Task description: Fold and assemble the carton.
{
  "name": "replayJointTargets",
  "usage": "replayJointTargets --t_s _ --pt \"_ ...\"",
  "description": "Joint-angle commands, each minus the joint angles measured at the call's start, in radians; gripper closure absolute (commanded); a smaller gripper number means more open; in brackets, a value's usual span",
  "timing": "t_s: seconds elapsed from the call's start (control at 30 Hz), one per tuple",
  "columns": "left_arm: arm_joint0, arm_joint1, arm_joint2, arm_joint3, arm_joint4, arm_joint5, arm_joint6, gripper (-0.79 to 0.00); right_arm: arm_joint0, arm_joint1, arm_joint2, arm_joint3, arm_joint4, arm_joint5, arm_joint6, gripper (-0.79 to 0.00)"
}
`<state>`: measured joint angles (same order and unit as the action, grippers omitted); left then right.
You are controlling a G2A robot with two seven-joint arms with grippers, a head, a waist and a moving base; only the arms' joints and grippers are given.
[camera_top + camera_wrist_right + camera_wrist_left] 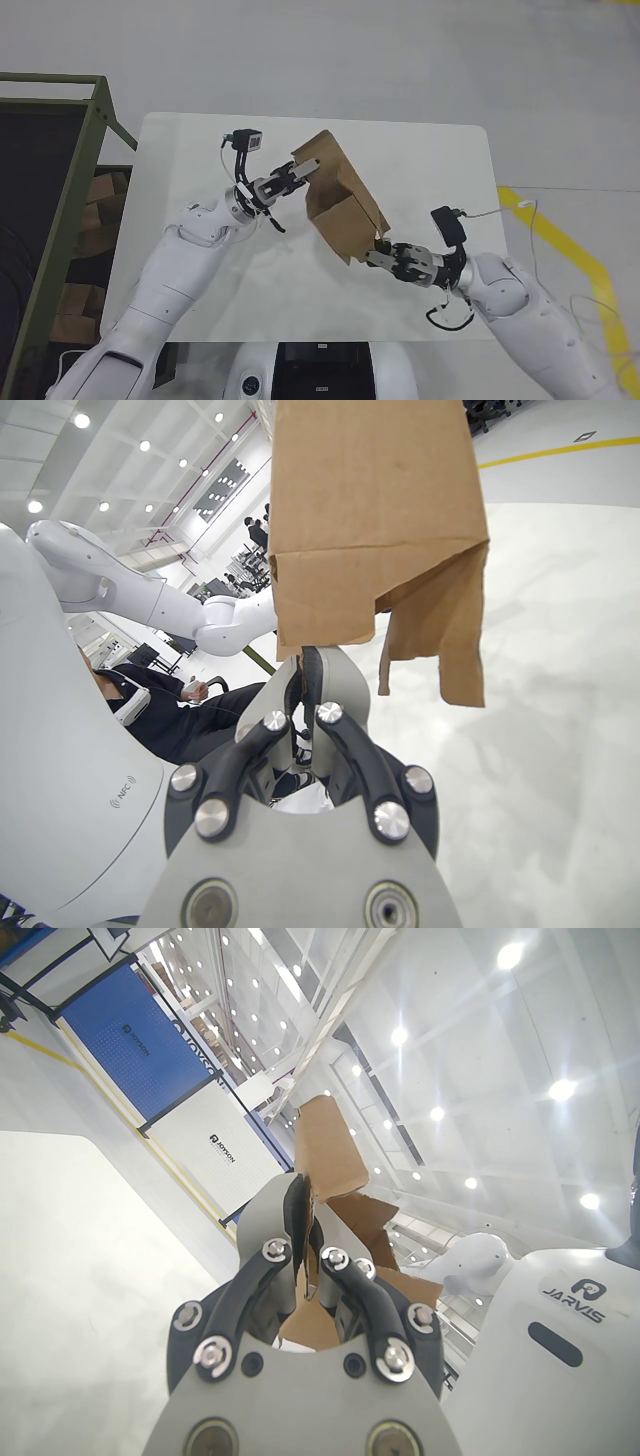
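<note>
A brown cardboard carton point(338, 198) is held up over the middle of the white table point(200, 140), opened into a tube with loose flaps hanging. My left gripper point(305, 172) is shut on the carton's far left flap; in the left wrist view the carton point(327, 1148) edge is pinched at the left gripper point(305, 1213). My right gripper point(380, 243) is shut on the carton's near corner. In the right wrist view the carton point(370, 515) rises from the right gripper point(303, 672), with flaps dangling beside it.
A green-framed rack point(60, 170) with cardboard pieces point(100, 195) stands to the left of the table. Yellow floor tape point(560, 240) runs at the right. Bare tabletop lies around the carton on all sides.
</note>
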<state>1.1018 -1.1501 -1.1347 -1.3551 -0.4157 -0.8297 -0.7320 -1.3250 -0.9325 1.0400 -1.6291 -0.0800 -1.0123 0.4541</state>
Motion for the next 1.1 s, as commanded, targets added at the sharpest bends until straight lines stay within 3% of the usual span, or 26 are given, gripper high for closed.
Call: replayJointTargets --t_s 0.0,0.33,1.07 --pt "0.0 0.0 0.0 0.005 -0.006 0.0 -0.009 0.0 -0.005 0.005 0.006 -0.006 0.008 0.0 0.004 0.0" --pt "0.011 0.006 -0.009 0.022 -0.074 -0.017 -0.098 0.0 -0.028 0.021 0.035 -0.021 0.036 0.0 -0.003 0.0" --pt "0.013 0.005 -0.013 0.032 -0.129 -0.022 -0.134 0.0 -0.053 0.039 0.061 -0.048 0.086 0.0 0.032 0.0"
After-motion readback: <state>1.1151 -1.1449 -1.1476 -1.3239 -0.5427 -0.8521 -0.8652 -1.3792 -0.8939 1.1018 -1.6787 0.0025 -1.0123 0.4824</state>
